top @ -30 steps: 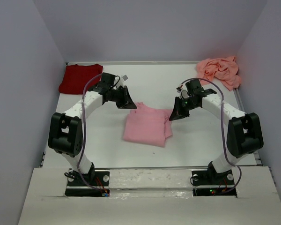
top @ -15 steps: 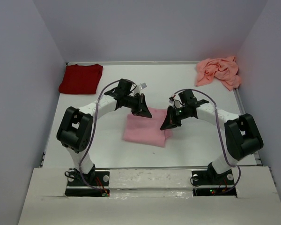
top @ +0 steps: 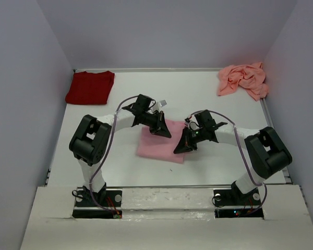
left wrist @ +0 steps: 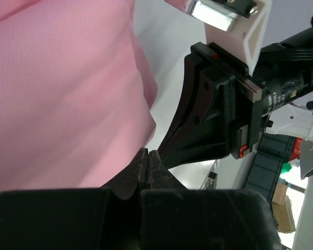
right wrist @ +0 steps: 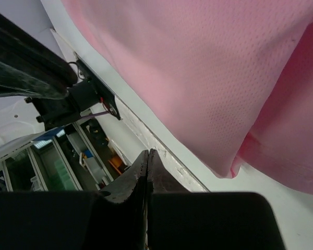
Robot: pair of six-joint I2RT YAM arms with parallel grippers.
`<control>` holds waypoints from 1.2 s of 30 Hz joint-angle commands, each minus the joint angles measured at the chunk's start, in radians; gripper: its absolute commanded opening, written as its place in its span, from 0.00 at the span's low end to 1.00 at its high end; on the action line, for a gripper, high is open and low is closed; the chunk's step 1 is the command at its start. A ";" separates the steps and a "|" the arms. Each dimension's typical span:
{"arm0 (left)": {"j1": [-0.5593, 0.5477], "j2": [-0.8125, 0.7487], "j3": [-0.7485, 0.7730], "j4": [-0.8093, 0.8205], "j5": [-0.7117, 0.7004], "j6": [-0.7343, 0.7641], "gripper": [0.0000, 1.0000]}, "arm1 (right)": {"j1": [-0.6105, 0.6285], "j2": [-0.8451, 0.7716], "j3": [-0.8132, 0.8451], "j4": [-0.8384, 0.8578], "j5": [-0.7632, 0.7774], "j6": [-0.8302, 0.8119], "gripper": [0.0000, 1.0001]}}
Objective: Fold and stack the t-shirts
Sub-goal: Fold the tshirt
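The light pink t-shirt [top: 157, 145] lies folded at the table's middle. My left gripper [top: 167, 135] is shut and low over its far right part. In the left wrist view the shut tips [left wrist: 147, 153] sit just past the pink cloth's [left wrist: 57, 94] edge, with nothing visible between them. My right gripper [top: 178, 150] is shut at the tee's right edge. Its tips [right wrist: 147, 152] are off the pink cloth [right wrist: 208, 62], which shows two layers. The dark red t-shirt [top: 90, 87] lies folded at the far left. The salmon-pink t-shirt [top: 243, 79] lies crumpled at the far right.
The two grippers are close together, and the right gripper [left wrist: 208, 114] shows in the right part of the left wrist view. Grey walls enclose the white table [top: 120, 161] on three sides. The arm bases stand on the near ledge [top: 167, 200].
Both grippers have moved nearer and inward over the pink tee, from its far corners to its right half. The sleeve part that sticks out on the right is now mostly hidden by the right gripper in the top view.
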 commanded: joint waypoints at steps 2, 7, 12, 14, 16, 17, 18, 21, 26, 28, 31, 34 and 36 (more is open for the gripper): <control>-0.028 0.024 -0.034 0.062 0.049 -0.026 0.00 | 0.038 0.007 -0.012 0.103 -0.045 0.051 0.00; -0.044 0.068 -0.043 0.090 0.066 -0.033 0.00 | 0.047 0.041 -0.038 0.182 -0.071 0.077 0.00; -0.059 0.105 -0.036 0.118 0.066 -0.035 0.00 | 0.066 0.122 -0.046 0.222 -0.085 0.091 0.00; -0.062 0.119 -0.034 0.125 0.067 -0.039 0.00 | 0.066 0.152 -0.052 0.238 -0.088 0.087 0.00; -0.064 0.128 -0.031 0.133 0.067 -0.041 0.00 | 0.066 0.205 -0.046 0.226 -0.088 0.077 0.00; -0.064 0.137 -0.026 0.133 0.070 -0.041 0.00 | 0.075 0.227 -0.040 0.211 -0.083 0.059 0.00; -0.064 0.142 -0.023 0.133 0.069 -0.041 0.00 | 0.075 0.250 -0.032 0.191 -0.077 0.045 0.00; -0.065 0.159 -0.011 0.133 0.072 -0.041 0.00 | 0.075 0.328 0.020 0.005 -0.022 -0.037 0.00; -0.065 0.169 0.003 0.133 0.069 -0.041 0.00 | 0.075 0.365 0.020 -0.065 0.019 -0.096 0.00; -0.065 0.168 0.003 0.133 0.066 -0.042 0.00 | 0.075 0.382 0.025 -0.076 0.023 -0.099 0.00; -0.065 0.160 -0.005 0.130 0.061 -0.042 0.00 | 0.075 0.405 0.065 -0.131 0.073 -0.139 0.00; -0.065 0.143 -0.017 0.124 0.049 -0.038 0.00 | 0.075 0.412 0.111 -0.177 0.105 -0.162 0.00; -0.065 0.126 -0.025 0.121 0.037 -0.036 0.00 | 0.075 0.414 0.131 -0.199 0.125 -0.171 0.00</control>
